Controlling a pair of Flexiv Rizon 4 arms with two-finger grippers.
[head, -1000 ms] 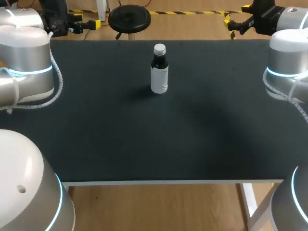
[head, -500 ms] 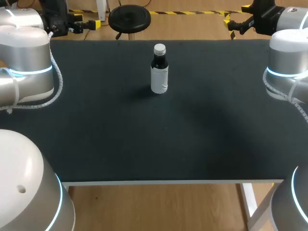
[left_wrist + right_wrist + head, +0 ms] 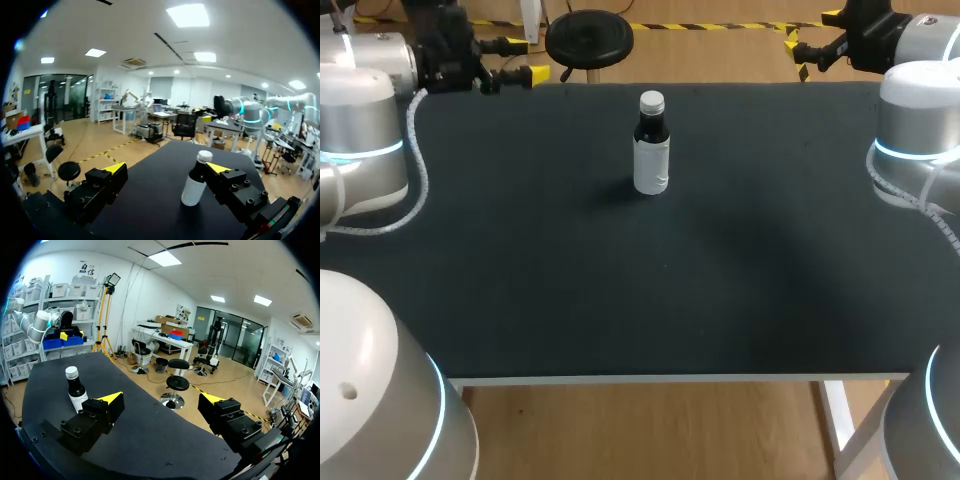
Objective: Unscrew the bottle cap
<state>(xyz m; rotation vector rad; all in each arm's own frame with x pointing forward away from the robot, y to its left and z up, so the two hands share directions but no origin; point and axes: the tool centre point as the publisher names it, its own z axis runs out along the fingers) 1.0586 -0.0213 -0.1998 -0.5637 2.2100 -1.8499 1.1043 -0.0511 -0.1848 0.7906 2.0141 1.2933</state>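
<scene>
— While the bottle (image 3: 651, 155) is standing on the black table (image 3: 620, 290), where exactly is it sitting?
— It is standing upright toward the far middle, and its white cap (image 3: 651, 101) is sitting on the neck.
— Are the grippers holding anything?
— No. The left gripper (image 3: 524, 60) is hovering at the far left edge with its fingers spread wide, gripping nothing. The right gripper (image 3: 810, 40) is hanging past the far right corner, fingers also apart, well away from the bottle.
</scene>
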